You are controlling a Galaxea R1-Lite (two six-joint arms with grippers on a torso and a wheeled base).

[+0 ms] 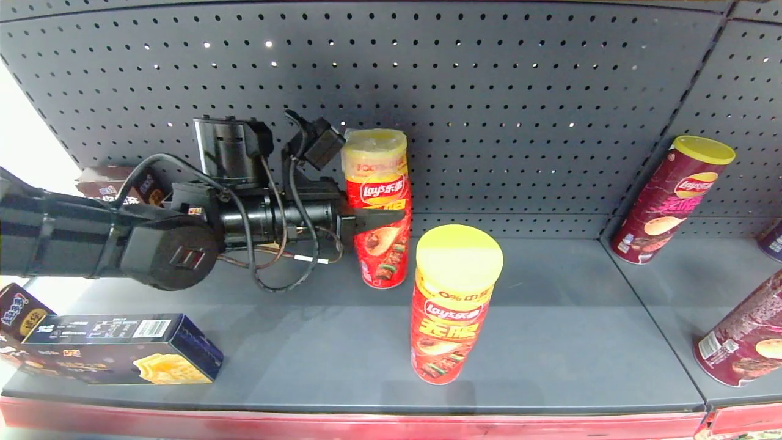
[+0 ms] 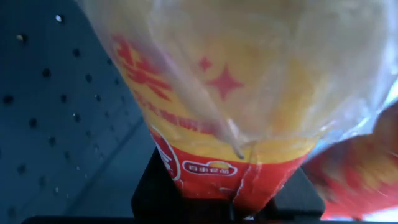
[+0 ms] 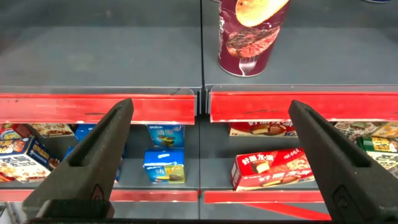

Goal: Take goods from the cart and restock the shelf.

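The left end effector [image 1: 385,215] pinches the red can [image 1: 376,177] upright on the shelf [image 1: 550,330], and should seat its base flat before letting go.

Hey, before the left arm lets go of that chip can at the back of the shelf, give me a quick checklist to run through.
1. Grip: the left gripper is shut on the back can: ok.
2. Posture: the back can stands upright: ok.
3. Support: its base flat on the shelf: cannot tell.
4. Neighbour: the front can stands apart from the back can, though close: ok.
5. Other arm: the right gripper is open and holds nothing: ok.
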